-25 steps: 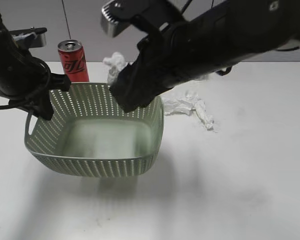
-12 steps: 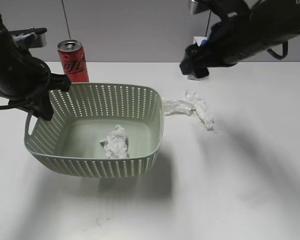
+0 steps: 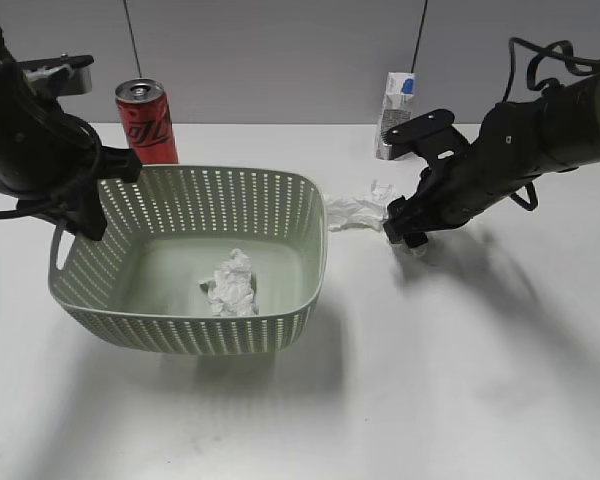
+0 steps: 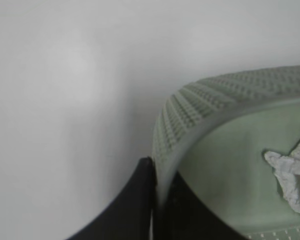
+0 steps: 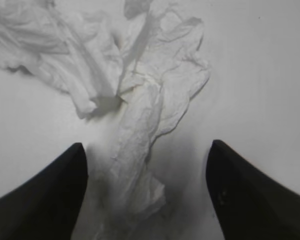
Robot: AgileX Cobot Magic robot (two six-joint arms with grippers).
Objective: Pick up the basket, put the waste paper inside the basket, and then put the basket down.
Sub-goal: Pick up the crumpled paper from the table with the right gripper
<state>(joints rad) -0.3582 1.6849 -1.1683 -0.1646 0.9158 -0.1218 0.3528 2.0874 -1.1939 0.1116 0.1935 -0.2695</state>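
The pale green slotted basket (image 3: 280, 215) hangs tilted just above the white table, left of centre. My left gripper (image 3: 88, 205) is shut on its left rim; in the left wrist view my fingers (image 4: 159, 181) pinch the basket wall (image 4: 200, 102). One crumpled white paper wad (image 3: 232, 283) lies inside the basket and also shows in the left wrist view (image 4: 290, 172). A second wad of waste paper (image 3: 355, 210) lies on the table right of the basket. My right gripper (image 3: 405, 232) is open, low over its right end, fingers (image 5: 146, 155) either side of the paper (image 5: 140, 130).
A red drink can (image 3: 147, 122) stands behind the basket's left corner. A small white carton with a blue mark (image 3: 398, 100) stands at the back, behind my right arm. The table (image 3: 460, 380) is white; a grey wall runs behind it.
My right arm left the basket, where a paper wad now lies, swung right and came down over the second wad on the table. The left arm and basket have not moved.
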